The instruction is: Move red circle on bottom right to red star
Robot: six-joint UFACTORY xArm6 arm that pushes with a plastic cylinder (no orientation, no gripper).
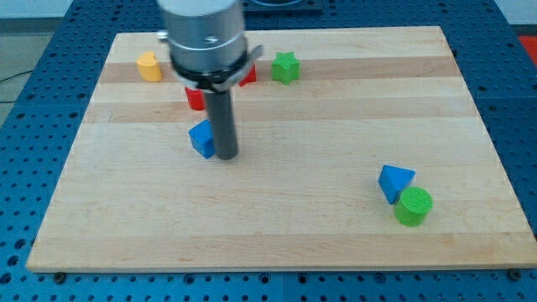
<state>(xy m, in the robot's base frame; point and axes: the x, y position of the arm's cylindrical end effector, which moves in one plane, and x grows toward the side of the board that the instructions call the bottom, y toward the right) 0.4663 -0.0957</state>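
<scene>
You have no claw to read here: the arm ends in a plain rod, so there are no jaws apart or together, and my tip (226, 156) rests on the wooden board (336, 243) touching the right side of a blue block (201, 137), left of the board's middle. Of the task's things, two red blocks show only in part behind the arm near the view's top: one red piece (195, 99) just left of the rod, another (247, 76) just right of the arm's housing. You cannot tell from here which is the circle and which the star. They sit near each other but apart, so I judge the push as unfinished. The yellow block (149, 66), green star (285, 67), blue triangle (394, 181) and green cylinder (414, 206) lie elsewhere.
</scene>
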